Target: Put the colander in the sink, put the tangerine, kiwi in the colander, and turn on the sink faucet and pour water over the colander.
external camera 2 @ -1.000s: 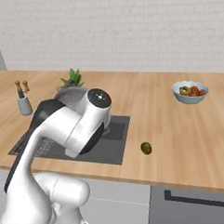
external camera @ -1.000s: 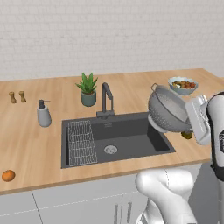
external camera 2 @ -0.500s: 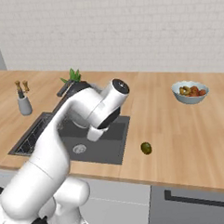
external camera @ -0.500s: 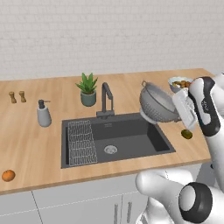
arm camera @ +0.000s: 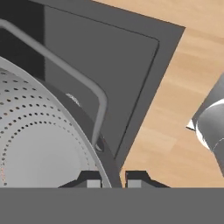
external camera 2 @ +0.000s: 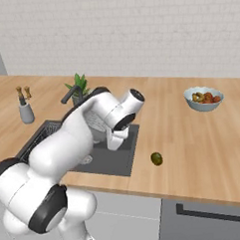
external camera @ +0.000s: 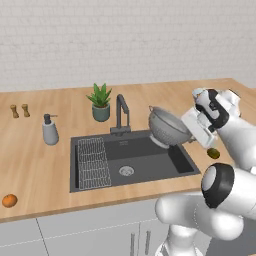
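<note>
The silver perforated colander [external camera: 167, 127] hangs tilted over the right end of the dark sink [external camera: 150, 150], above the basin. My gripper [external camera: 190, 135] is shut on its right rim. In the hand view the colander [arm camera: 39, 148] has its rim pinched between my fingertips [arm camera: 89, 179], and its wire handle [arm camera: 83, 81] arches over the sink basin [arm camera: 105, 52]. The olive-brown kiwi [external camera: 213, 153] [external camera 2: 156, 158] lies on the counter right of the sink. The orange tangerine [external camera: 9, 200] rests near the front left counter edge. The dark faucet [external camera: 120, 113] stands behind the sink.
A wire grid rack [external camera: 94, 162] fills the sink's left part and the drain [external camera: 126, 171] lies in the middle. A potted plant [external camera: 100, 102], soap dispenser [external camera: 49, 131] and two shakers [external camera: 19, 111] stand behind and left. A bowl of mixed fruit [external camera 2: 204, 98] sits at the back right.
The arm has swung left, carrying the colander from above the sink's right edge a little further over the basin. Kiwi and tangerine have stayed put.
</note>
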Controlling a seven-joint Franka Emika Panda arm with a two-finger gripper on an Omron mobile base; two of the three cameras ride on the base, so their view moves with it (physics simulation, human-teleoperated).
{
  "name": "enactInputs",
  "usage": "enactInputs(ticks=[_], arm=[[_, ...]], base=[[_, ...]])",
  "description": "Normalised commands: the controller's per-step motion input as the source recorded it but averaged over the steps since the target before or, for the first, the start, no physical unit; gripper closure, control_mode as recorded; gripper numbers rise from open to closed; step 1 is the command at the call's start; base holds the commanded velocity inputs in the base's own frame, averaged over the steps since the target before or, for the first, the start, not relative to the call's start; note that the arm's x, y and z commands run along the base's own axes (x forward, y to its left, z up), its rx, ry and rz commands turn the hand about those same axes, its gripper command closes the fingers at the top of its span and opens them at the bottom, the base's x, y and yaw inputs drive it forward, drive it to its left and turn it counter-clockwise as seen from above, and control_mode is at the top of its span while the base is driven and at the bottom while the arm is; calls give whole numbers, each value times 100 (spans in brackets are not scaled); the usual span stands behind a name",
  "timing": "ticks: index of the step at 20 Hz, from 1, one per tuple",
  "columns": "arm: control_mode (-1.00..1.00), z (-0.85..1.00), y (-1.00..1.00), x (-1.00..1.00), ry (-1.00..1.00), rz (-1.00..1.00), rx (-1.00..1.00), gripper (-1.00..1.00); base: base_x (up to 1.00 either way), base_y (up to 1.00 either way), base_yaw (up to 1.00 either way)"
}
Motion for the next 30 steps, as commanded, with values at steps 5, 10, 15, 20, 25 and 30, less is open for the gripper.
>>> enactInputs(ticks=[5, 10, 15, 20, 25, 30], arm=[[-100, -57, 7, 39, 0, 8, -9, 100], [-100, -55, 37, 37, 0, 0, -9, 100], [-100, -51, 27, 28, 0, 0, -8, 100], [-100, -43, 4, 21, 0, 2, -4, 100], [-100, -49, 15, 24, 0, 5, -2, 100], [-100, -39, 22, 22, 0, 8, 0, 100]], base=[[0, 0, 0], [0, 0, 0], [0, 0, 0], [0, 0, 0], [0, 0, 0], [0, 0, 0]])
